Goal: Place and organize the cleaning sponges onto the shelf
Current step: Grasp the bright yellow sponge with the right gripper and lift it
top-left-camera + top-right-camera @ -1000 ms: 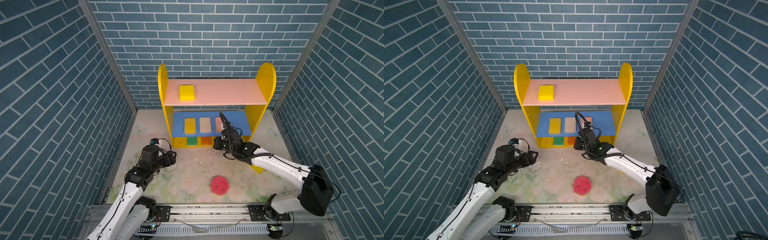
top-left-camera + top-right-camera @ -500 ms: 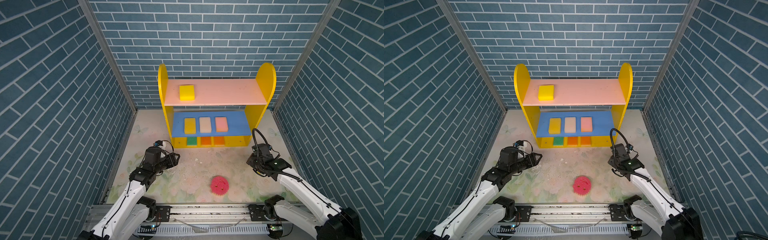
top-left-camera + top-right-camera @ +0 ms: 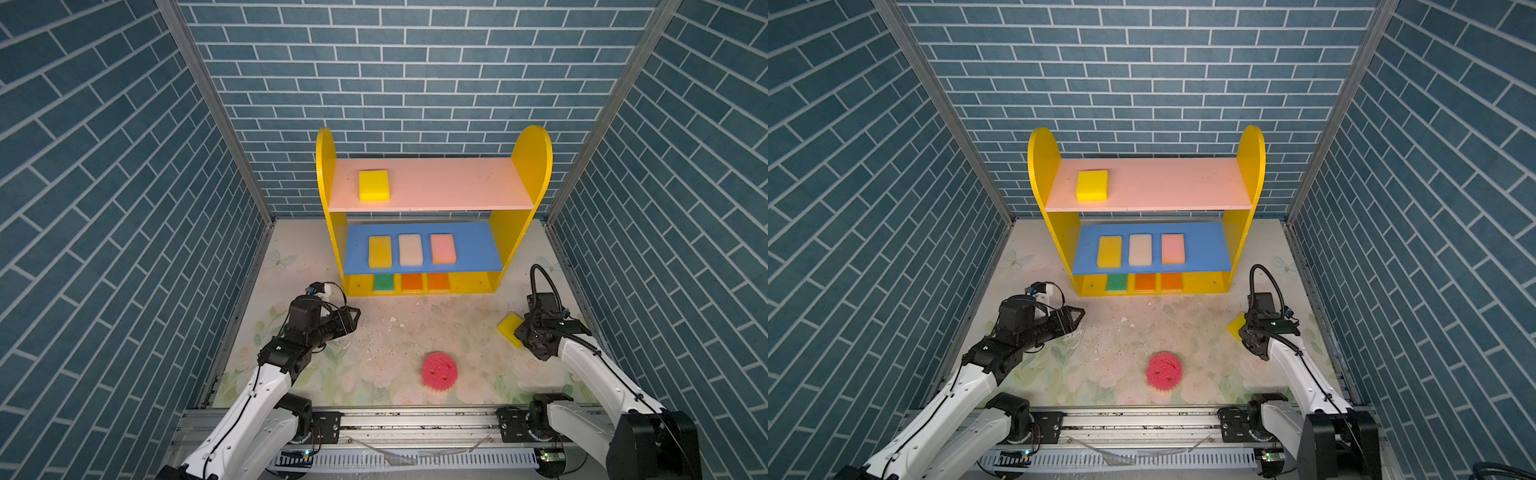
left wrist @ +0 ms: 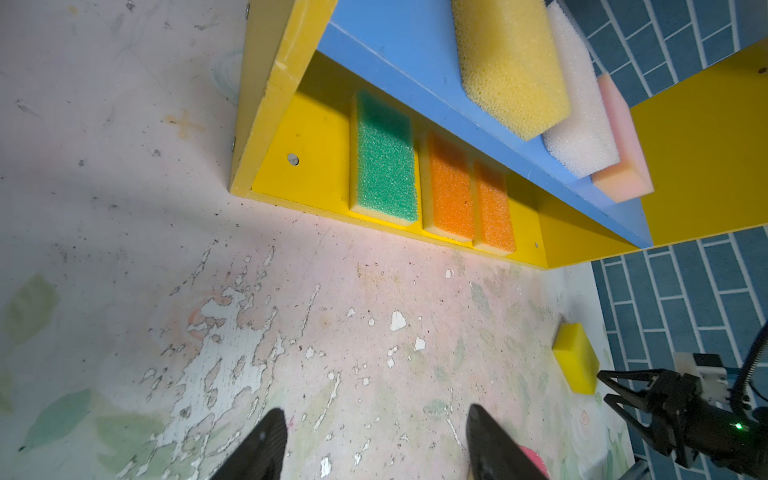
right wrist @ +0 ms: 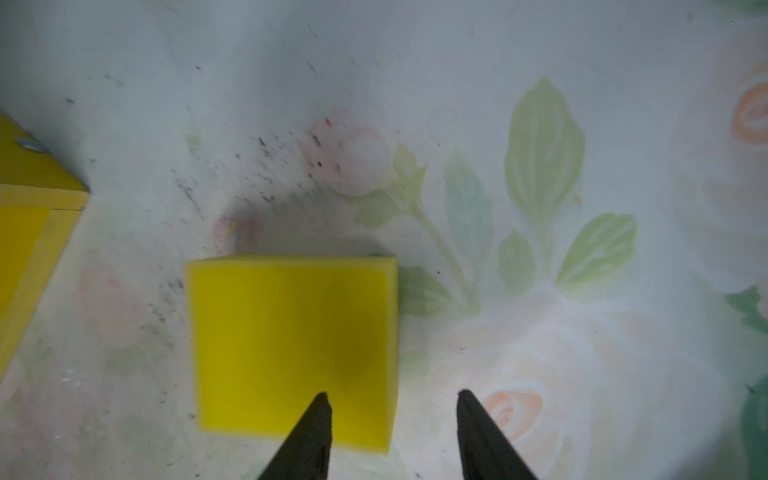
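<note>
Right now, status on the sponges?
Left gripper open, empty. Right gripper open over yellow sponge on table. Round pink sponge also loose. Nothing blocking shelf.

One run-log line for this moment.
left gripper: open, empty, facing shelf | right gripper: open above loose yellow sponge, no grip | round pink sponge: on table | shelf: seven sponges placed

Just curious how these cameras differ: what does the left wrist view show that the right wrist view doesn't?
Only the left wrist view: the open left end effector, a green sponge at the bottom of the shelf, three sponges on its blue board. Only the right wrist view: a fingertip poised over the loose yellow sponge. Both: that sponge, the right end effector, the shelf.
</note>
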Available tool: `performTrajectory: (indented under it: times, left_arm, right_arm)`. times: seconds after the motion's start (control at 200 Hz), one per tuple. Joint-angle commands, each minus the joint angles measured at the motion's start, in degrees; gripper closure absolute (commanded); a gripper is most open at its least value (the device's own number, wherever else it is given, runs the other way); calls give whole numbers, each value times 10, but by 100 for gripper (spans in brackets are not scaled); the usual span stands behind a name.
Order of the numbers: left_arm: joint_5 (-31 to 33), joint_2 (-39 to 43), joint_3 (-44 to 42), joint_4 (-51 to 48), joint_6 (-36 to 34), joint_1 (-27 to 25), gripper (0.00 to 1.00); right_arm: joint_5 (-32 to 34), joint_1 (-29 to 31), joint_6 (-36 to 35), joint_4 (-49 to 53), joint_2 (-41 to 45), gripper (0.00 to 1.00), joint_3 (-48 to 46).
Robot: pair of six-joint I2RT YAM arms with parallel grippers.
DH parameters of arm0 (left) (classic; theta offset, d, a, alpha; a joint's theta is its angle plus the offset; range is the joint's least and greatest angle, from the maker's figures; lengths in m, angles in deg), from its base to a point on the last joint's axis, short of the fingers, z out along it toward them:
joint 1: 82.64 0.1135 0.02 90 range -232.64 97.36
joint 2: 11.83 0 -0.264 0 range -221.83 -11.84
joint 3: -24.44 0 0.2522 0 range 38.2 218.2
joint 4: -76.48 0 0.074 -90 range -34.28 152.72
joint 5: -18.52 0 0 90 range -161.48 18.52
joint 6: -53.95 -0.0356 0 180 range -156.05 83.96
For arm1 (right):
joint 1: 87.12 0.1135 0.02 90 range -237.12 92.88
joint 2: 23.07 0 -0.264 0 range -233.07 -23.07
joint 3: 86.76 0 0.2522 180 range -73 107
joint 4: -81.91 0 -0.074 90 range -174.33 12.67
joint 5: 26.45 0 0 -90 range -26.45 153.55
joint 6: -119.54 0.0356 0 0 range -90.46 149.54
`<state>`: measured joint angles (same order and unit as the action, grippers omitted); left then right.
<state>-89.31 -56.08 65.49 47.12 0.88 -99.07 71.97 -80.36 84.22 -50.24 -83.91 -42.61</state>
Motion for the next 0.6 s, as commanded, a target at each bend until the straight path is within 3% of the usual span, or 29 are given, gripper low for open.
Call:
performTrajectory:
  times: [0.0, 0.09, 0.345, 0.595]
  left_arm:
    - [5, -1, -6, 3, 4, 1, 30]
    - [6, -8, -5, 9, 6, 1, 30]
    - [11, -29, 8, 10, 3, 0, 30]
    - [9, -43, 15, 11, 1, 1, 30]
  right_arm:
    - [-58, 0, -8, -85, -30, 63, -28]
    - [-74, 26, 3, -130, -49, 75, -43]
    - [-19, 190, 19, -136, -67, 92, -18]
    - [38, 336, 21, -115, -60, 99, 22]
